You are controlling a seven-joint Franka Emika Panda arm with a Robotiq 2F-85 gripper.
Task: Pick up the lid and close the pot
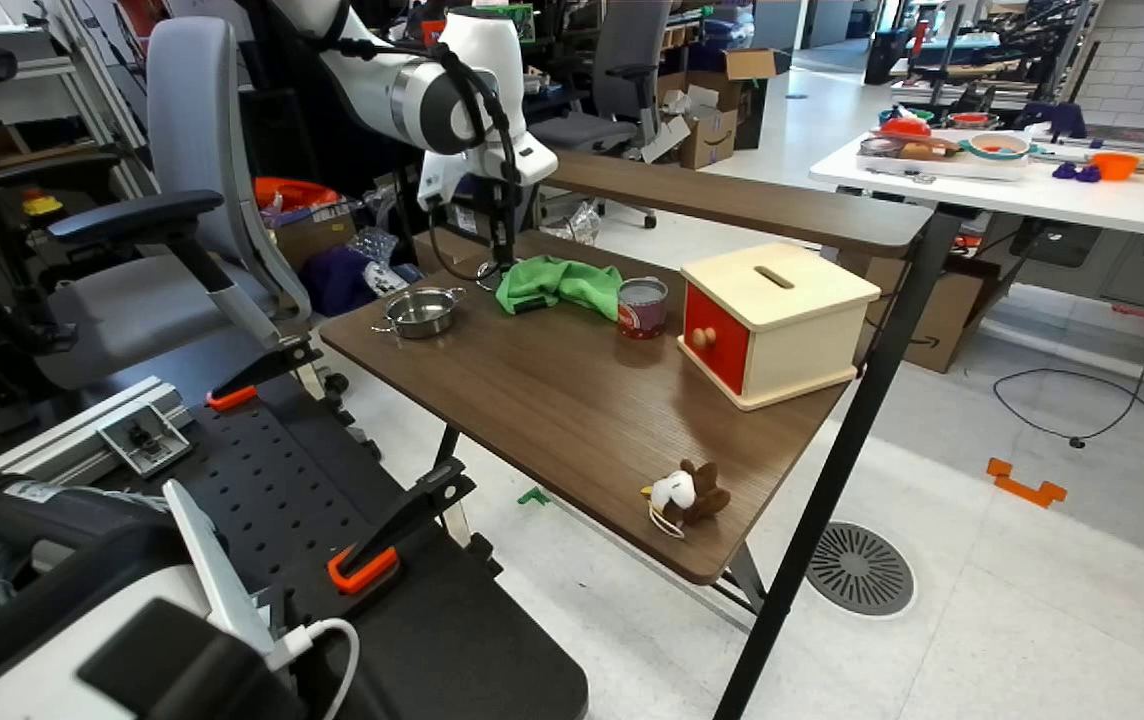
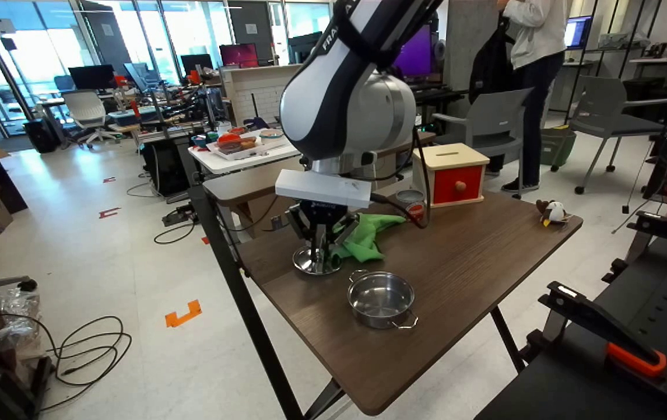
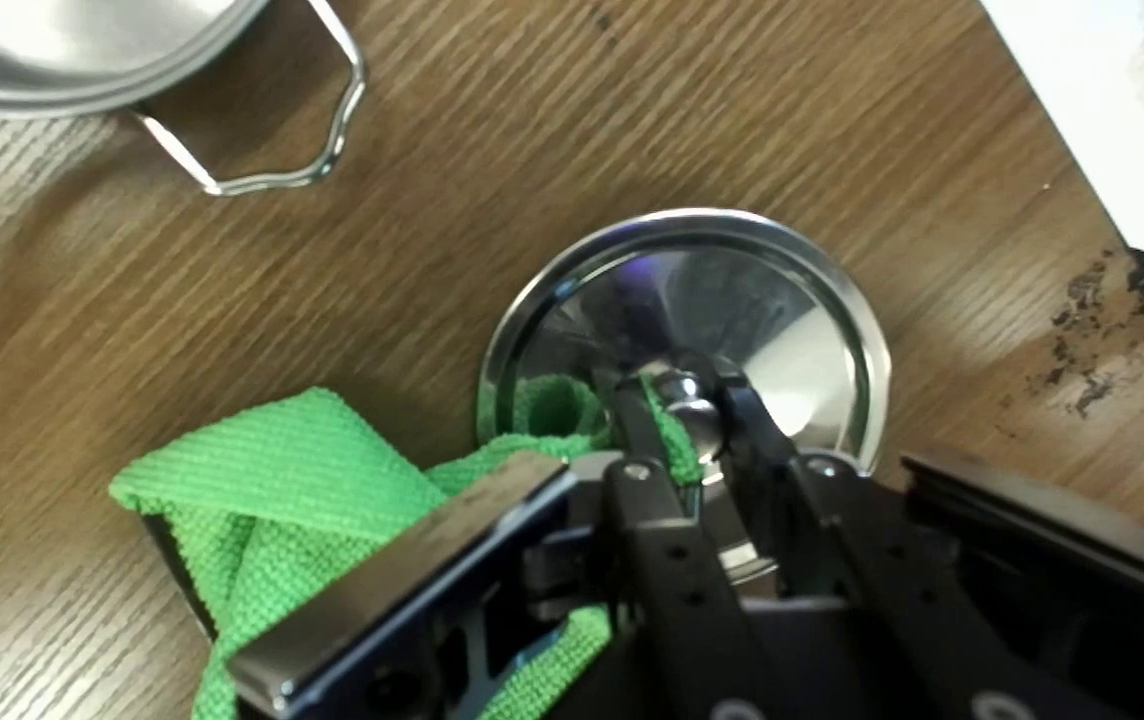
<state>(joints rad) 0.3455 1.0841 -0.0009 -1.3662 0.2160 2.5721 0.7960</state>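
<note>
While the brown surface point(image 2: 467, 256) carries the setup, the red-fronted wooden box point(image 1: 792, 345) stands near 1 of its edges. The green cloth point(image 3: 272, 470) lies crumpled. The pot point(image 2: 374, 315) stands upright, top uncovered. The lid point(image 3: 732, 310) is near the pot but apart, partly overlapped by cloth; contact with the surface: cannot tell. The fingers point(image 3: 760, 445) are clenched on the lid's knob point(image 3: 697, 425), a strip of cloth between 1 finger and the knob.
</note>
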